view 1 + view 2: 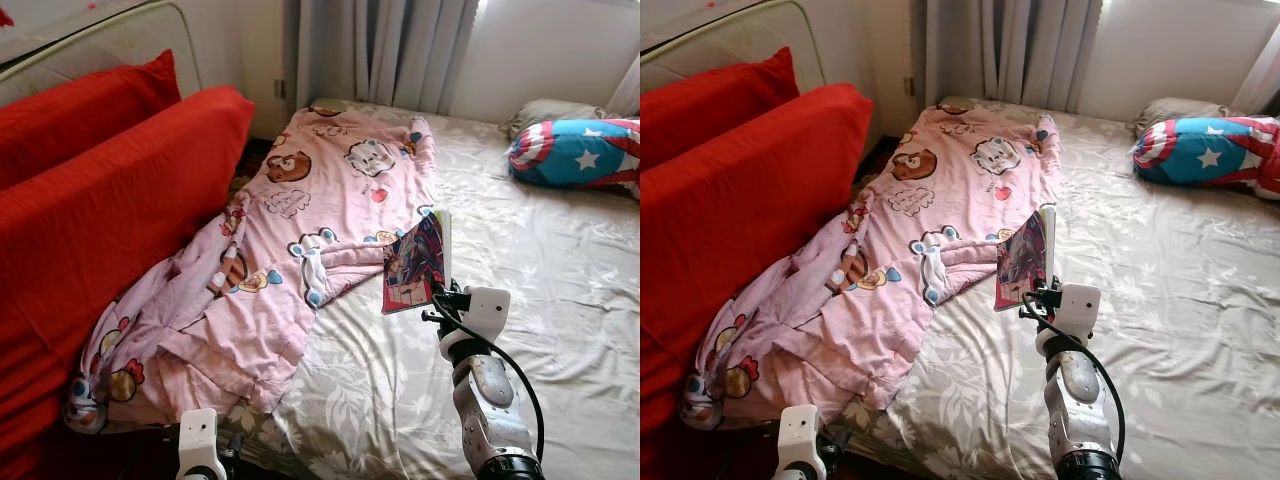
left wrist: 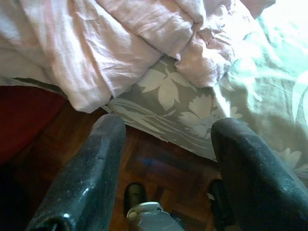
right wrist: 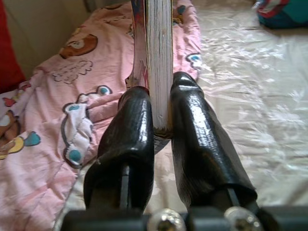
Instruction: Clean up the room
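Two black fingers (image 3: 137,139) of the right gripper (image 3: 161,120) pinch a book (image 1: 415,262) at its lower end, one finger on each cover, with the pale block of pages showing between them. The book stands on edge above the bed (image 1: 560,300), raised over the edge of the pink blanket (image 1: 300,230). Its long axis runs up and slightly away from the wrist, and its glossy cover, printed in purple, red and blue, faces the robot's left, toward the blanket.

The blanket is soft and rumpled, printed with cartoon bears and other animals, and spreads along the bed's left side, with one bunched corner hanging off the near end. Under it lies a grey-beige sheet with a pale leaf pattern, creased and shiny where the light falls. A plump, red, white and blue pillow with stars (image 1: 580,150) rests at the far right. Two big red cushions (image 1: 110,200) lean along the left.

Low at the bed's near edge, the left gripper (image 2: 166,144) hangs with its fingers spread apart, empty, above a dark wooden floor (image 2: 159,168).
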`<state>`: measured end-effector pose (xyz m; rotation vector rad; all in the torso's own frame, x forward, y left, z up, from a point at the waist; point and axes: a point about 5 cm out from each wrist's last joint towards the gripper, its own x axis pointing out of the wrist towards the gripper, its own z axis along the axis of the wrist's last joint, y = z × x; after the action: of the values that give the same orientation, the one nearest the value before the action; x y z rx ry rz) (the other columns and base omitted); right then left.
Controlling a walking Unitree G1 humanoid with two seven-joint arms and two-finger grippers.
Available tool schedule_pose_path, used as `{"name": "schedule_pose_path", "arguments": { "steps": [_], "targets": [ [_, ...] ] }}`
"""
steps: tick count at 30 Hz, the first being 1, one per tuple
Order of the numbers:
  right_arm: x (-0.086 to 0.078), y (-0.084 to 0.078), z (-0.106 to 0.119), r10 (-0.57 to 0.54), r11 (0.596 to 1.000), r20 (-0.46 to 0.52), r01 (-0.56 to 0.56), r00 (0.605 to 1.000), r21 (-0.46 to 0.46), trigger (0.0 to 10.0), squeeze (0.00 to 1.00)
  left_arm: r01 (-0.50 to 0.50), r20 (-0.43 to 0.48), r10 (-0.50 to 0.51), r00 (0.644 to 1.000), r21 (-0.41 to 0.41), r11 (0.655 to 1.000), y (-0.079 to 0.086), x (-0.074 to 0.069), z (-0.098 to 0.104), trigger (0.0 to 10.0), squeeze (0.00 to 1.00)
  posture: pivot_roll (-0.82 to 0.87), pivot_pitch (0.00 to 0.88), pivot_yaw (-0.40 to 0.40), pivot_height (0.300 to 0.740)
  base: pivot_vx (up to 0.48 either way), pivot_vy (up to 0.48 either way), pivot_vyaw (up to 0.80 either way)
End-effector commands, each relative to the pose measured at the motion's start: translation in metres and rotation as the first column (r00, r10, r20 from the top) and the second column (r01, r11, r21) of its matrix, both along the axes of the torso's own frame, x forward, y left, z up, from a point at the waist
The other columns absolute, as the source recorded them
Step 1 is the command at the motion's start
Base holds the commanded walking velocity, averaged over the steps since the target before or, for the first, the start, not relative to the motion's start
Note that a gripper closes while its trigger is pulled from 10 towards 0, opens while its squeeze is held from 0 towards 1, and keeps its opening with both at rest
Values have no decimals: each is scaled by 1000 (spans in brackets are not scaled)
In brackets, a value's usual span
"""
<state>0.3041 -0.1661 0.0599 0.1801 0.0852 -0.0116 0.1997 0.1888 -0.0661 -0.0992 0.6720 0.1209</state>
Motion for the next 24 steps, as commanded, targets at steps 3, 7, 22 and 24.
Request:
{"name": "schedule_pose_path", "arguments": {
  "steps": [3,7,22,24],
  "targets": [
    [5,-1,9,-3,1000,48,4,999,-4,10000,0,-56,-50,54,997,-42,998,5,-6,-5,10000,0,-5,94,-29,740,0,0,-775],
    [4,-1,8,-9,1000,46,9,999,0,10000,0,-50,-54,49,997,-31,998,8,-7,-5,10000,0,-4,95,-28,740,0,0,-775],
    [5,3,7,-5,1000,43,5,999,6,10000,0,-60,-53,59,997,-12,998,10,-10,-6,10000,0,2,93,-30,740,0,-99,-775],
    [5,4,7,-4,1000,43,4,999,5,10000,0,-61,-52,60,997,-12,998,10,-10,-6,10000,0,2,93,-30,740,0,0,-775]
  ]
}}
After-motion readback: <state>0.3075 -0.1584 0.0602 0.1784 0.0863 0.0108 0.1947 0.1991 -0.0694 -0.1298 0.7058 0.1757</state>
